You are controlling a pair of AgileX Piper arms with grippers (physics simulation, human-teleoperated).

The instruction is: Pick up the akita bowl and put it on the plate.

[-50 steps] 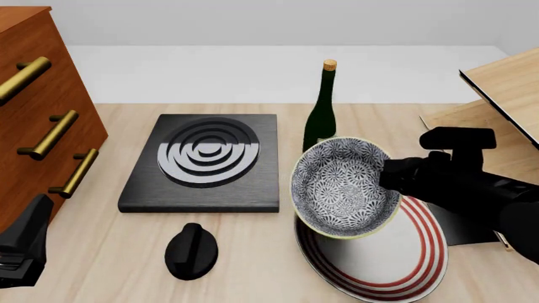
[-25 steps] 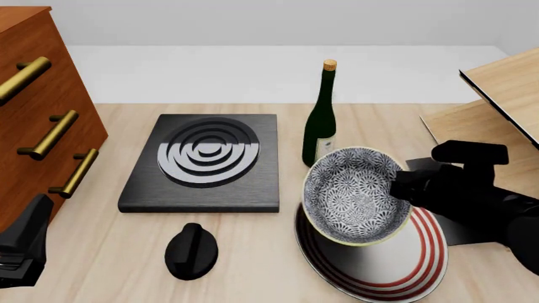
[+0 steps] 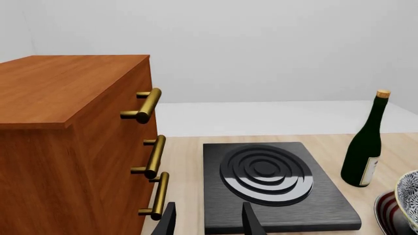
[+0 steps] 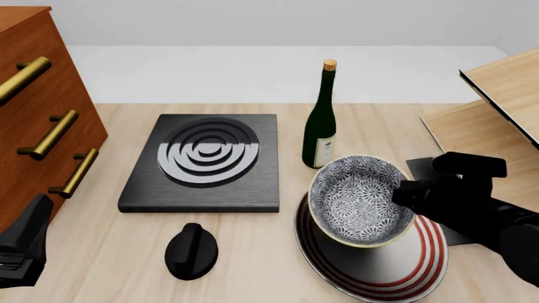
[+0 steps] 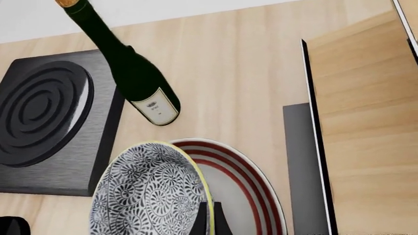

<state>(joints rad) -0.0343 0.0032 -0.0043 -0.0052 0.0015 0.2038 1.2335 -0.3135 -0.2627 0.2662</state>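
Note:
The akita bowl (image 4: 360,201), black-and-white floral with a pale yellow rim, hangs tilted just over the plate (image 4: 425,249), a white disc with red rings. My right gripper (image 4: 402,194) is shut on the bowl's right rim. In the right wrist view its fingers (image 5: 210,219) pinch that rim, with the bowl (image 5: 147,193) over the plate (image 5: 245,188). Whether the bowl touches the plate I cannot tell. My left gripper (image 4: 21,249) rests at the near left, and its left wrist view shows it (image 3: 209,223) open and empty, far from the bowl (image 3: 410,192).
A black square stove (image 4: 202,161) lies left of the plate, with a green wine bottle (image 4: 320,126) standing just behind the bowl. A black knob-like object (image 4: 191,251) sits near the front. A wooden drawer cabinet (image 4: 42,113) fills the left, and a wooden rack (image 4: 497,95) the right.
The right gripper has carried the bowl down and a little to the right, closer over the plate, with its tilt easing. The left arm has not moved.

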